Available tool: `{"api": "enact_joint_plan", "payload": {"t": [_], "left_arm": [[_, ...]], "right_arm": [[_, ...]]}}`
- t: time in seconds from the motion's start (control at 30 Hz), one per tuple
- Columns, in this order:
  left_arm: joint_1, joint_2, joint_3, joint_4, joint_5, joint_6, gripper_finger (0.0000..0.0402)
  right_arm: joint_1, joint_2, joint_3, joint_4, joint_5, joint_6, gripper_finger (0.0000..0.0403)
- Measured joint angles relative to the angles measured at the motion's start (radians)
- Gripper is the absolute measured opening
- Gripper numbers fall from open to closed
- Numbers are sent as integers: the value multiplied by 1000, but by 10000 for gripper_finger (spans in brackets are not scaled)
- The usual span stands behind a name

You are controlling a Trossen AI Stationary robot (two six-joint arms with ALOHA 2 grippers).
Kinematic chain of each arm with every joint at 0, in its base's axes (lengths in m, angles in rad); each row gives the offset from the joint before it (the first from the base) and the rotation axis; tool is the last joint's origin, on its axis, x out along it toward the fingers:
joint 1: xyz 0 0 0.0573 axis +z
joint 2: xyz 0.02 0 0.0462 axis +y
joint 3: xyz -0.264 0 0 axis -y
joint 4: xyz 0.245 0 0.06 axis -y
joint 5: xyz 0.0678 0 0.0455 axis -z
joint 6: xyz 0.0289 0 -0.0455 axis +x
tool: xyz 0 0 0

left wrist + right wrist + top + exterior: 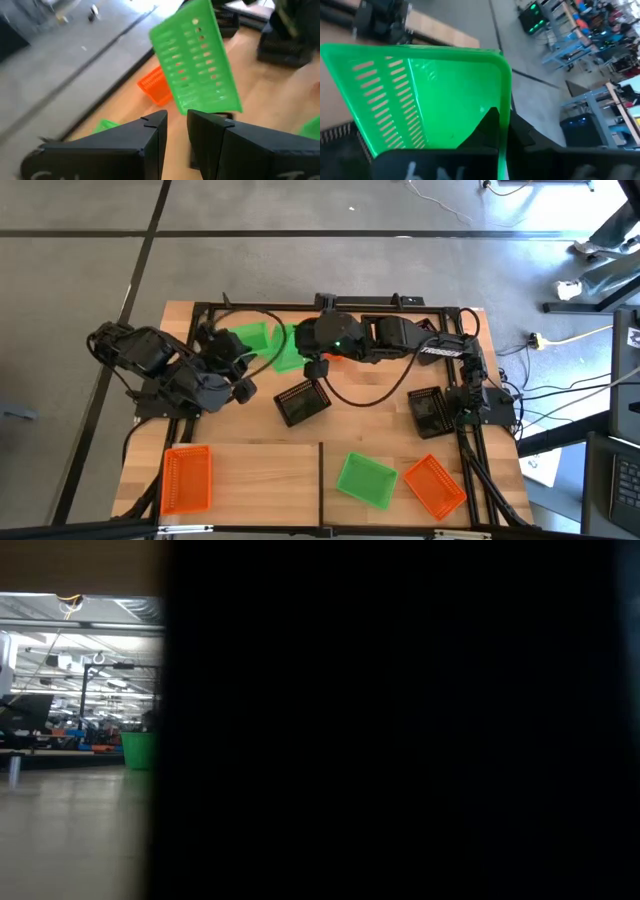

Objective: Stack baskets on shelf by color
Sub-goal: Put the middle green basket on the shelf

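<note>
The right gripper is closed on the rim of a green basket, near the upper middle of the high view. The left gripper is a little open and holds nothing; it seems close to that basket. On the shelf, at the bottom, lie an orange basket, another green basket and a second orange basket.

Bright even light from above, low view mostly blacked out, motion blur in both wrist views

Glossy slotted plastic green basket, pale matt wood-grain shelf, black metal frame.
</note>
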Motion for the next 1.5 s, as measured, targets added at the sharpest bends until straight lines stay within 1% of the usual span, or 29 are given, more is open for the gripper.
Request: {"api": "enact_joint_plan", "payload": {"t": [0.1,0.27,0.33,0.5,0.57,0.8,0.87,0.97,1.2,1.5], "left_arm": [[0,30,0,1,-65,122,66],[0,68,0,1,-179,237,66],[0,78,0,9,-198,253,66],[-4,89,0,27,-202,256,66],[-11,88,0,27,-210,257,66],[-11,88,0,44,-334,308,66],[-11,88,0,45,-368,330,66],[-10,91,0,45,-408,345,66],[25,92,0,45,-406,368,66],[58,92,0,97,-390,453,66]], "right_arm": [[0,0,0,35,13,24,0],[1,0,0,58,105,26,0],[0,0,0,59,118,27,0],[-6,0,0,62,199,23,0],[-15,0,0,64,211,23,0],[-47,2,-1,133,283,29,0],[-55,2,-15,171,287,30,0],[-61,5,-19,181,286,30,0],[-62,5,-19,204,286,42,0],[-62,5,-19,214,286,42,0]]}}
